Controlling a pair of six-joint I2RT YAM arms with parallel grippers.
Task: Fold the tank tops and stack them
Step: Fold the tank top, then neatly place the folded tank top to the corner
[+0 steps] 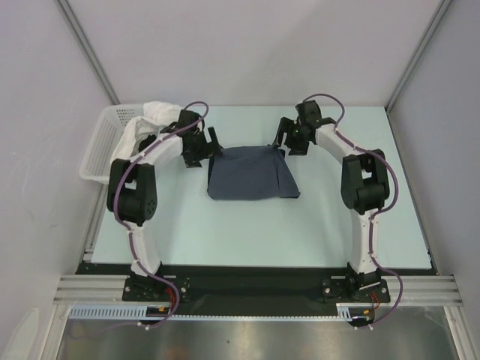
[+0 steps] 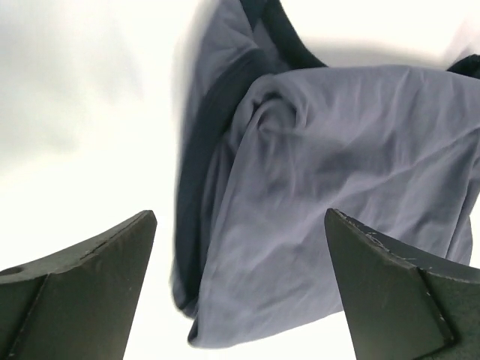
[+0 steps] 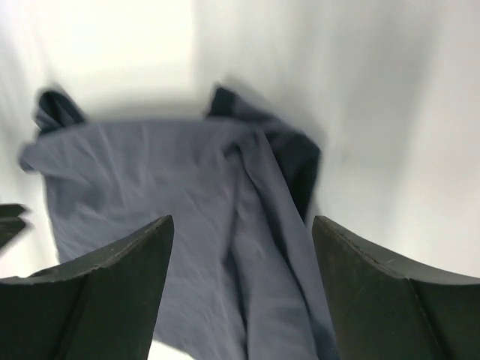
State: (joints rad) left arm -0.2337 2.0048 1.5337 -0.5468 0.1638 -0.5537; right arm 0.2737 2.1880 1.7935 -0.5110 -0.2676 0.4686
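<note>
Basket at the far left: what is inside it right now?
In the basket, a white cloth lies at the far end, spilling over the rim. The left arm crosses its right side, so whatever lies there is hidden.

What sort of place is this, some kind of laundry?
Probably a robotics test booth, not a laundry: two black-and-white robot arms bolted to a pale table, plain white walls around, one folded slate-blue cloth tank top.

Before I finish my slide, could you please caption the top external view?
Left tool and right tool, open, hover by the far corners of a folded slate-blue tank top; white basket at left.
</note>
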